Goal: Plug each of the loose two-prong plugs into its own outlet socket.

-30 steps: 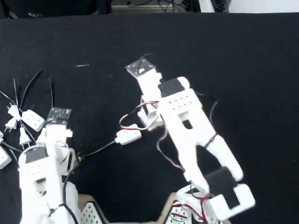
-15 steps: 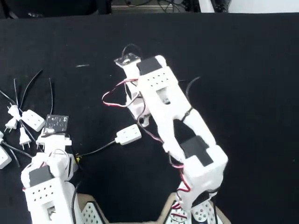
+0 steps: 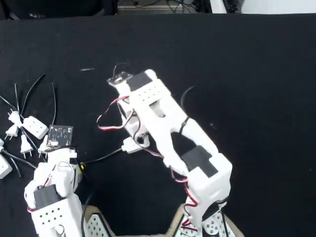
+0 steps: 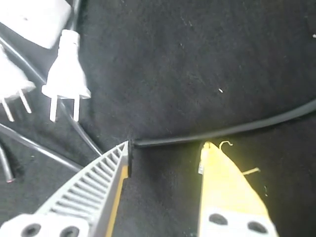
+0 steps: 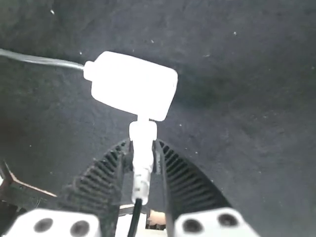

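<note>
White plug (image 5: 142, 131) sits pinched in the right pincer (image 5: 142, 144), its front end touching the white outlet socket (image 5: 131, 85) on the black surface (image 5: 256, 74). Left pincer (image 4: 165, 148) hangs spread over a black cable (image 4: 237, 127), near a loose plug (image 4: 65, 74).

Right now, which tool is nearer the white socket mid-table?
Right. The right tool grips a plug touching that socket; the left tool sits apart, open over a black cable.
</note>
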